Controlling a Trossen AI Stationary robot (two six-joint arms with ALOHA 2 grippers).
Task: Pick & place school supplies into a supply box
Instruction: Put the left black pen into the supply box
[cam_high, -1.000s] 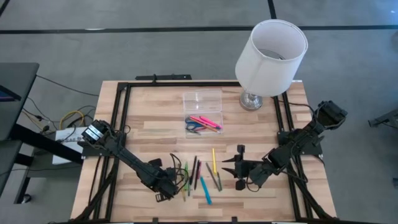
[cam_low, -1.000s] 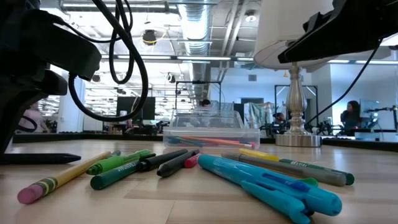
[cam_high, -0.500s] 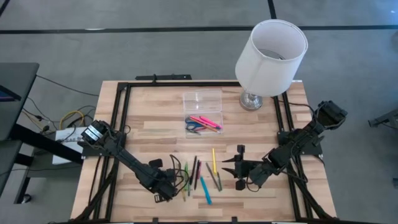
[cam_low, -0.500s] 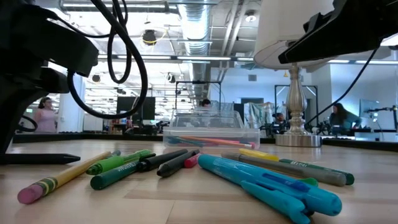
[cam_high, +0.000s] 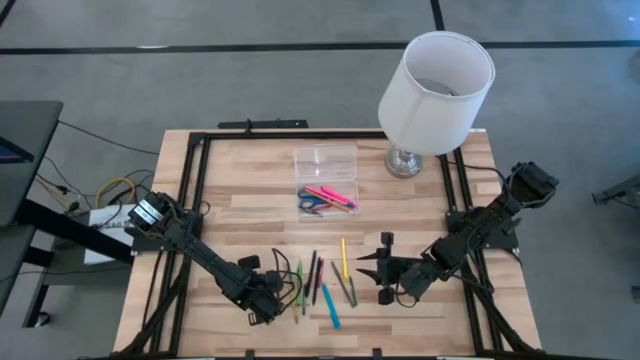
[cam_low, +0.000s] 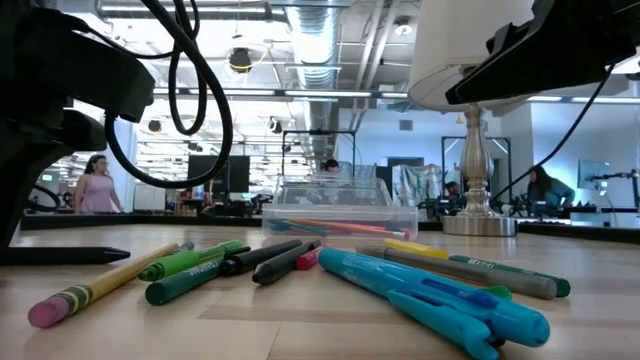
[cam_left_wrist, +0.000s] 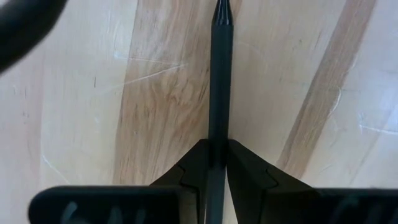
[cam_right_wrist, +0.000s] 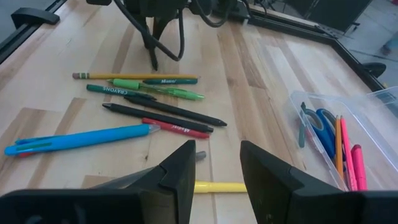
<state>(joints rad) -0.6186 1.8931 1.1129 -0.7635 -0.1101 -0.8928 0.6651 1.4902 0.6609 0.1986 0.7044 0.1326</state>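
Left arm (cam_high: 262, 297) slightly back, fingers (cam_left_wrist: 193, 171) clamping black pen (cam_left_wrist: 220, 81).

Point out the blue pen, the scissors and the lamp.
blue pen (cam_right_wrist: 81, 138), right wrist view, middle of barrel
scissors (cam_right_wrist: 322, 126), right wrist view, blue handle
lamp (cam_high: 437, 90), high view, side of white shade

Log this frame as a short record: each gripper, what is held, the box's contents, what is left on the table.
left gripper: shut on a black pen, near the table's front left
right gripper: open, empty, front right
box: scissors, pink markers, orange pencil
lid: off, behind the box
loose on the table: pens and pencils between the grippers
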